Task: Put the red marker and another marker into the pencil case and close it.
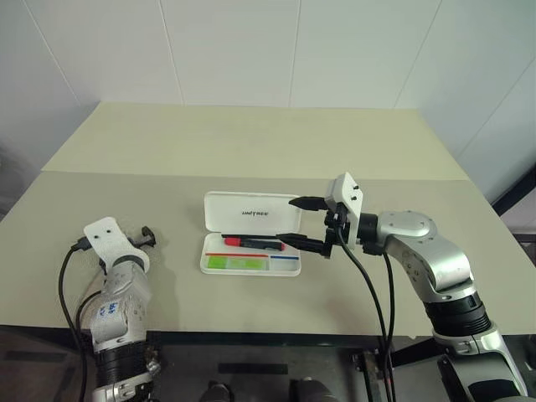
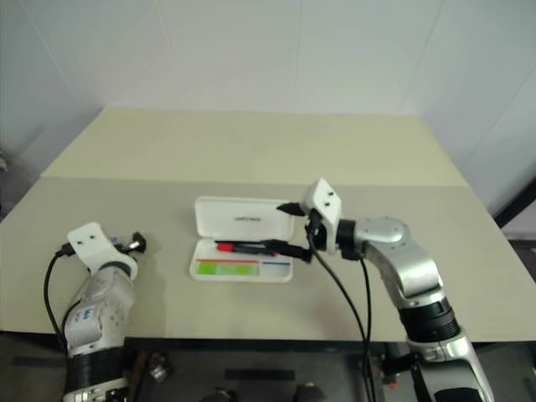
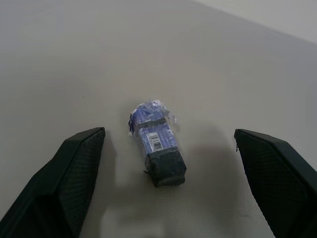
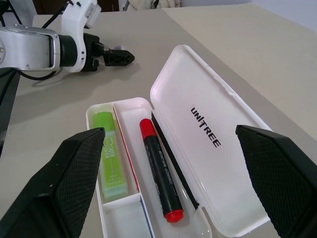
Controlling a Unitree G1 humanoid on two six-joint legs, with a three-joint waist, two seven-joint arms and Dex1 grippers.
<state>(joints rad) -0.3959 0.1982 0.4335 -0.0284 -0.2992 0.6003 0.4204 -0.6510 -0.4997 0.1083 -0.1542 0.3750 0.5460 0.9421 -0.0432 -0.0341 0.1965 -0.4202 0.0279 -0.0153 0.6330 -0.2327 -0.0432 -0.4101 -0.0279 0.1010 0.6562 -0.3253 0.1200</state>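
The white pencil case [image 1: 215,266] lies open in the middle of the table, its lid [image 4: 210,124] with the Unitree logo folded back flat. The red marker [image 4: 161,178], black-bodied with red ends, lies in the wider compartment. The green highlighter [image 4: 110,161] lies in the narrow compartment beside it. My right gripper [image 1: 300,223] hovers open at the case's right end, one finger over the lid and one over the tray, holding nothing. My left gripper [image 1: 147,237] is open low over the table, well left of the case.
A small block in a blue wrapper with a dark end [image 3: 157,144] lies on the table between my left fingers [image 3: 74,168], untouched. The beige table [image 1: 251,151] stretches bare behind the case to a white wall.
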